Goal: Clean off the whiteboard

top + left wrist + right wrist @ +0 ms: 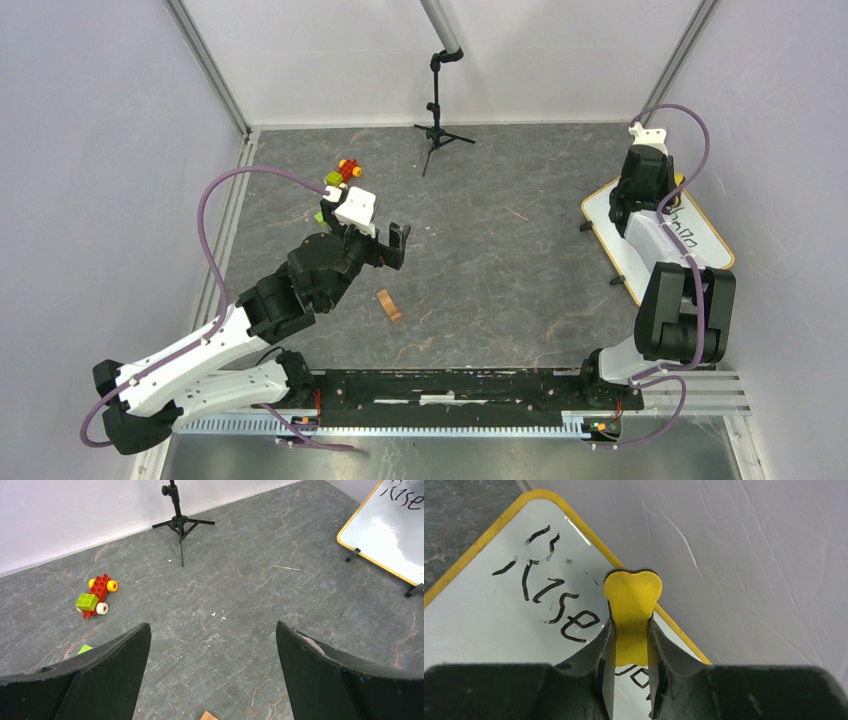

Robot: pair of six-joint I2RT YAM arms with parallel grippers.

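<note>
The whiteboard (700, 245) lies tilted at the right of the table against the wall, yellow-framed, with dark handwriting on it. It also shows in the left wrist view (395, 530) and the right wrist view (489, 610). My right gripper (625, 212) is over the board's far end, shut (630, 625) on a yellow bone-shaped eraser (632, 605), which sticks out past the fingertips next to the writing. My left gripper (375, 240) hangs open and empty (212, 626) above the middle left of the table.
A red and green brick toy car (342, 172) (95, 596) and a loose green brick (85, 649) lie at the left rear. A small tan wooden block (388, 305) (209, 716) lies below my left gripper. A black tripod (438, 130) stands at the back centre. Walls enclose three sides.
</note>
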